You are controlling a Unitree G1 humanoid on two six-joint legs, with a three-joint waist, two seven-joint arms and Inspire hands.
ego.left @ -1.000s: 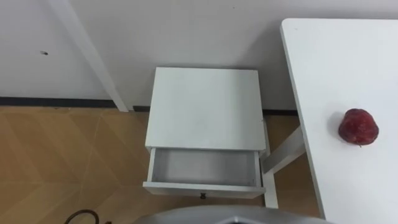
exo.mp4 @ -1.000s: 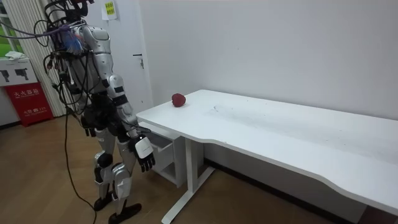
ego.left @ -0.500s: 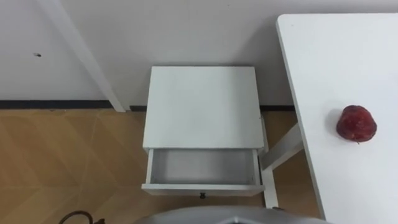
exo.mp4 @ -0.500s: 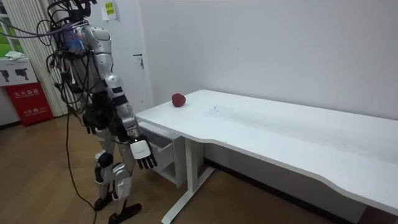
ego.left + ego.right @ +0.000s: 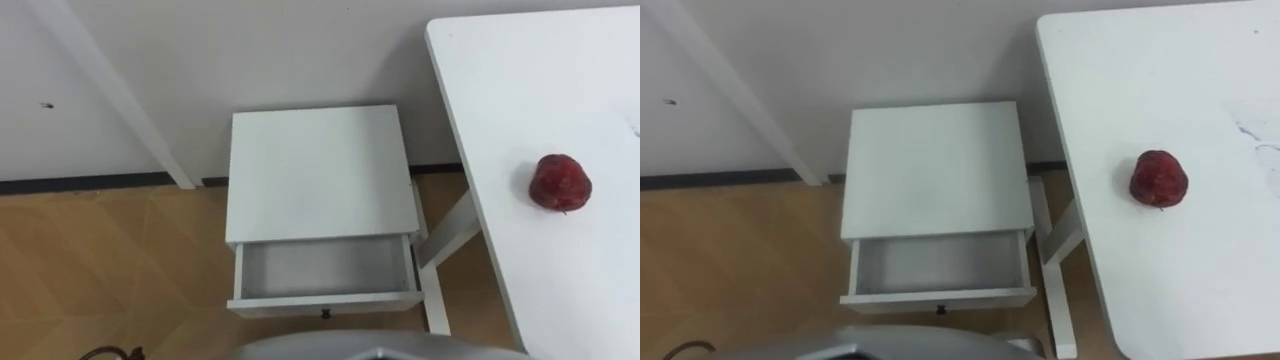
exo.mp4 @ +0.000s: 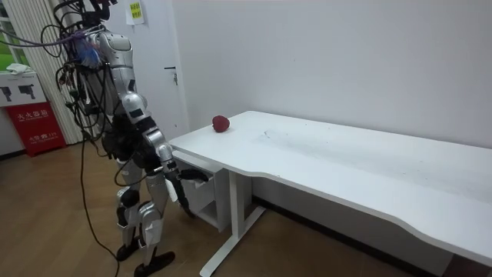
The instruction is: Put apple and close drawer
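print marks a red box at the far left of the room view, standing on the floor with a white carton on top, and a small yellow label is stuck high on the wall; none of this writing is clear enough to read. the robot stands just to the right of these, on the wooden floor, facing a white cabinet that sits against the wall. its right hand hangs low in front of its hips, near the cabinet's front and touching nothing that can be made out; it is dark and small there, and whether it is spread or closed cannot be told. from the head views, the cabinet's drawer is pulled out toward the robot, its pale inside bare, with a small dark knob on the front panel. just right of the cabinet stands a white table, one leg angled close beside the drawer. the apple, dark red, lies on the tabletop near its left edge, well apart from the drawer and from the hand.
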